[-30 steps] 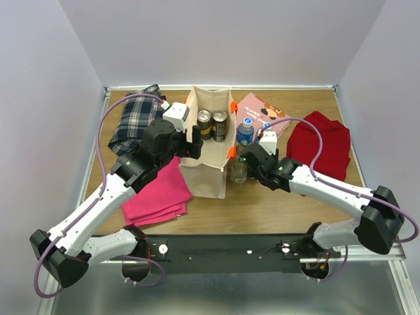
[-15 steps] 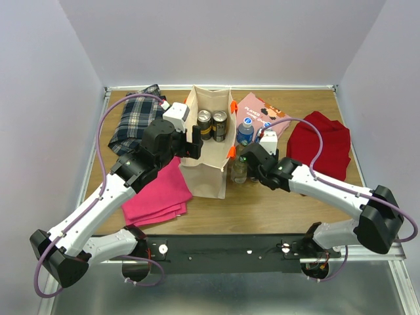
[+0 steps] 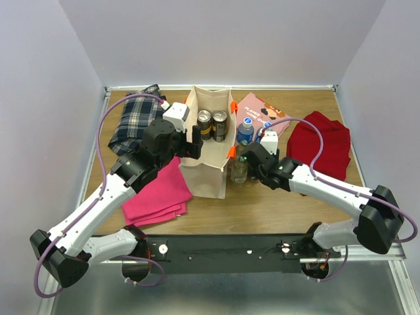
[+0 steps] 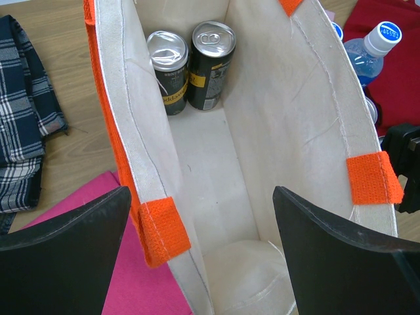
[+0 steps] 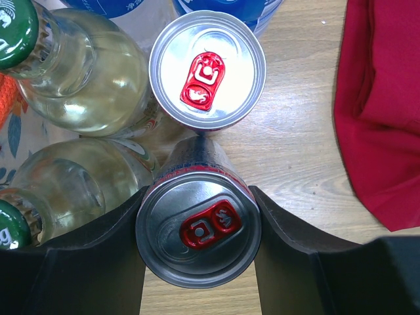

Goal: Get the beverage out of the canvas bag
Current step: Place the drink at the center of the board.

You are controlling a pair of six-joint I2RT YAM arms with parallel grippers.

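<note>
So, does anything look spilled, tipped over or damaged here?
Nothing stands out. Both cans in the canvas bag stand upright, as do the bottles and the red-tab can in the right fingers; no spill shows.

Nothing legible; print on cans (image 4: 211, 72) & bottle cap (image 4: 386, 33) too small

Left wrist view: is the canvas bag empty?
No, a left can and a right can stand upright at the far end of the bag.

The beige, orange-handled canvas bag (image 4: 289, 98) stands open under the left gripper (image 4: 200, 197), with two dark cans (image 4: 211, 65) upright, apparently unopened, at its far end.
</note>
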